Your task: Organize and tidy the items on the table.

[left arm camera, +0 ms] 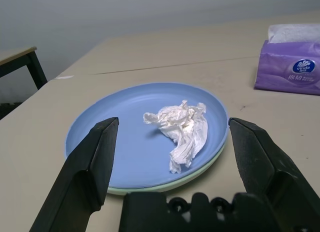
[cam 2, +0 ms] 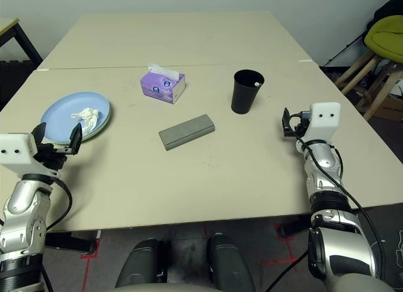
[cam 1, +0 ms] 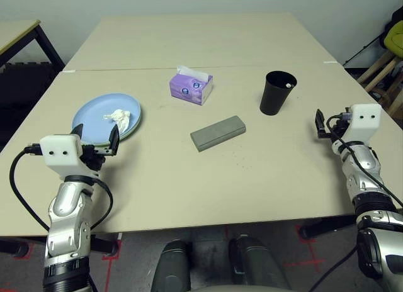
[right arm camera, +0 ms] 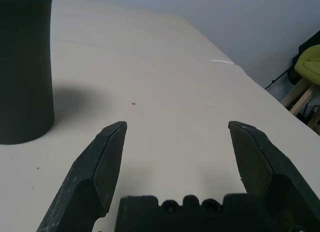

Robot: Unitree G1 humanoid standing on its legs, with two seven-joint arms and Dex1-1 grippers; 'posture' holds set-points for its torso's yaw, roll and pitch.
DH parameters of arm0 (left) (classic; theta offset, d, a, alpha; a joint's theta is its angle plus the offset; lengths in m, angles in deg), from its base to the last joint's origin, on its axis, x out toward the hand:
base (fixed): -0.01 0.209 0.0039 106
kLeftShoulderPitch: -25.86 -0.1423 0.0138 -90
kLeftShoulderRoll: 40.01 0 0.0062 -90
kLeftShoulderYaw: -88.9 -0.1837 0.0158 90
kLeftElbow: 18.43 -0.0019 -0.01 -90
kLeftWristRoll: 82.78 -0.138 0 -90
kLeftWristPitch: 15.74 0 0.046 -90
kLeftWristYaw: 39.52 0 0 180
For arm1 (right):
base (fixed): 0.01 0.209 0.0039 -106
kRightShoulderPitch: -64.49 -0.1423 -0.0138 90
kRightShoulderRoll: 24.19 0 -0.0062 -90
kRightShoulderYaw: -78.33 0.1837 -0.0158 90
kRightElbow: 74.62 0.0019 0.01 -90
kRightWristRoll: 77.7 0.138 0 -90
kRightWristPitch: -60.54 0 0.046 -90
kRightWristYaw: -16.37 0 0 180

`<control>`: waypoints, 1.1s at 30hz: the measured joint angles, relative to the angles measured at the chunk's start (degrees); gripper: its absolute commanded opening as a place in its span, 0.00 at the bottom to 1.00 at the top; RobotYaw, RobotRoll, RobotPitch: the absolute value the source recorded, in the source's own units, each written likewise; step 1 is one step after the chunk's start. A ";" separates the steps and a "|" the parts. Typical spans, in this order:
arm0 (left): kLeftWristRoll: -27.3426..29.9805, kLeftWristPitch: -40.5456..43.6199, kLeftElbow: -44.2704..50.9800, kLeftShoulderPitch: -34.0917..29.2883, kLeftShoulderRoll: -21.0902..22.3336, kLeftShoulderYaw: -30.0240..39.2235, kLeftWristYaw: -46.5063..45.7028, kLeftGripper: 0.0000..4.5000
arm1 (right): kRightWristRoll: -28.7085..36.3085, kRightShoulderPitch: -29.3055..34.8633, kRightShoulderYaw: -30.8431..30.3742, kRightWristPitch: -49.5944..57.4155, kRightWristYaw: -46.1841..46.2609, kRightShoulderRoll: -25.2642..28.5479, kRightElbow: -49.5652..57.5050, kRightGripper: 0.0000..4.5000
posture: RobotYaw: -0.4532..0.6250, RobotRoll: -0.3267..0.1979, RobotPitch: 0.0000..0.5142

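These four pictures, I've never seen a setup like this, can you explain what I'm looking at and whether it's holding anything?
A humanoid robot stands at a beige table. Two pictures come from cameras in its head, looking down over its silver arms. The other two come from cameras on its wrists, looking out between each end effector's two black fingers.

On the table lie a light blue plate stacked on a pale green one, with a crumpled tissue on top, a purple tissue box, a grey glasses case and a black tumbler.

The left end effector sits just short of the plates, the right end effector beside the tumbler. Both are open and hold nothing.
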 measured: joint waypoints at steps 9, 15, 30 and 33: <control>1.43 0.13 0.00 -1.45 0.25 0.00 2.98 1.00 | 0.04 -1.22 0.01 -3.33 -0.93 0.01 -4.57 0.99 | 0.52 0.62 0.09; 3.11 2.53 0.10 -1.92 0.30 0.00 4.51 1.00 | 0.32 -1.39 0.18 -5.07 -1.02 0.01 -6.26 0.99 | 0.52 0.62 0.08; 3.50 4.13 0.16 -0.74 -0.05 -0.01 3.80 1.00 | 3.37 -1.91 2.37 -6.36 -3.21 -0.23 -6.45 0.99 | 0.52 0.62 0.09; 4.00 4.76 0.37 0.26 -0.05 -0.01 3.56 1.00 | 3.82 -1.63 2.56 -6.36 -3.29 -0.53 -6.44 0.99 | 0.52 0.62 0.09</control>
